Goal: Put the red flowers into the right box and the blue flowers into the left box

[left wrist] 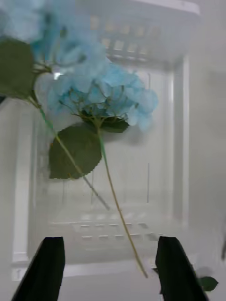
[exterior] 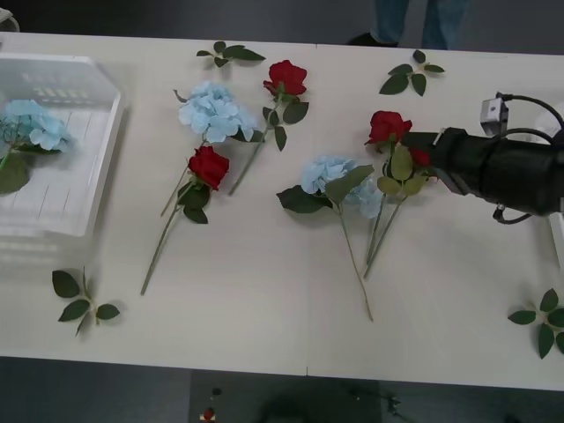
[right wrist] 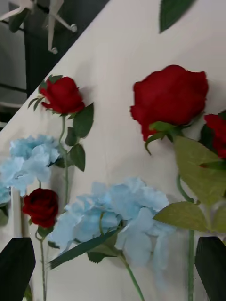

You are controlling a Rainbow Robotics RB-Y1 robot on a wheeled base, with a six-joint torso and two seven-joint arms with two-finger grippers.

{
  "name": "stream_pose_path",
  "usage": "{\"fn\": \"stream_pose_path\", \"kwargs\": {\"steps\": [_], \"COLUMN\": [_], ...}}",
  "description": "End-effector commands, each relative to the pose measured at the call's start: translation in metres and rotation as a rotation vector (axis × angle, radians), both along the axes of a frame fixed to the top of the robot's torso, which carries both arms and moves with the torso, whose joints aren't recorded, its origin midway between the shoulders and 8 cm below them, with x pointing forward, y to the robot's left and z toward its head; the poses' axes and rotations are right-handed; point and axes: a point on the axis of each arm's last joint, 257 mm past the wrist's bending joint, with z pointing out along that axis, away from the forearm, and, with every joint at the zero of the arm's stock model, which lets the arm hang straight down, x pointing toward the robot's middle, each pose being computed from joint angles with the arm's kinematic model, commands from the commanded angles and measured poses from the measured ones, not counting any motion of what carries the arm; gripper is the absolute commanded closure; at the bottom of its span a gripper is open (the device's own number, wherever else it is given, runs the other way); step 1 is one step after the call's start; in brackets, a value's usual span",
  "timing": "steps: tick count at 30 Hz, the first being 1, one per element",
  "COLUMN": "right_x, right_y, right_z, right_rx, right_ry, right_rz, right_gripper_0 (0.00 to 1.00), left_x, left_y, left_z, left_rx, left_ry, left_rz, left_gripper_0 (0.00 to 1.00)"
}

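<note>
The right gripper sits at the right edge of the front view on a black arm, directed toward the two red roses at centre right. In the right wrist view its black fingers stand wide apart at the lower corners, holding nothing, with one large red bloom at upper right, a second red bloom at the right edge, and a blue flower between the fingers, just ahead of them. This pale blue cluster lies left of the red pair on the table, its thin green stem running toward the lower centre. Two more red roses lie farther left: one at upper centre and one below it, with another blue cluster between them. Each rose is a small, tight, rounded bloom on a slim stem with dark leaves; the blue heads are wider and fluffy. The left box, a shallow translucent white tray with rounded corners and ribbed floor, occupies the upper left of the front view and holds blue flowers. In the left wrist view the left gripper hangs above this tray, fingers wide apart and empty, with two blue clusters and broad serrated leaves lying inside. Flowerless leaf sprigs lie scattered near the table edges.
</note>
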Motion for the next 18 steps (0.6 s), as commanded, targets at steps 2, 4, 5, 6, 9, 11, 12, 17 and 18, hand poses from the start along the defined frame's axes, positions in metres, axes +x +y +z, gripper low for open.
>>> {"fn": "stream_pose_path", "kwargs": {"steps": [2,4,5,6,9,11,12,17,18], "right_x": [0.036,0.048,0.054,0.059,0.066,0.069,0.070,0.070,0.067], "right_y": [-0.007,-0.013,-0.017,-0.020,-0.028,-0.032,-0.035,-0.042,-0.043], "right_z": [0.007,0.004,0.003,0.002,-0.008,-0.015,-0.020,-0.037,-0.041], "right_rx": [0.053,0.059,0.061,0.063,0.070,0.068,0.064,0.031,0.019], "right_ry": [0.033,0.044,0.049,0.054,0.089,0.113,0.126,0.179,0.193], "right_rz": [-0.103,-0.145,-0.166,-0.180,-0.218,-0.230,-0.238,-0.240,-0.229], "right_gripper_0": [0.00,0.00,0.00,0.00,0.00,0.00,0.00,0.00,0.00], "left_x": [0.005,0.008,0.010,0.013,0.025,0.031,0.035,0.061,0.066], "left_y": [-0.060,-0.096,-0.115,-0.133,-0.187,-0.216,-0.230,-0.286,-0.294], "left_z": [0.017,0.018,0.020,0.021,0.022,0.019,0.017,-0.009,-0.017], "left_rx": [0.066,0.034,0.012,-0.011,-0.049,-0.070,-0.078,-0.066,-0.048], "left_ry": [-0.036,-0.041,-0.049,-0.056,-0.073,-0.075,-0.077,-0.095,-0.095], "left_rz": [-0.253,-0.340,-0.383,-0.420,-0.530,-0.581,-0.602,-0.648,-0.652], "left_gripper_0": [0.00,0.00,0.00,0.00,0.00,0.00,0.00,0.00,0.00]}}
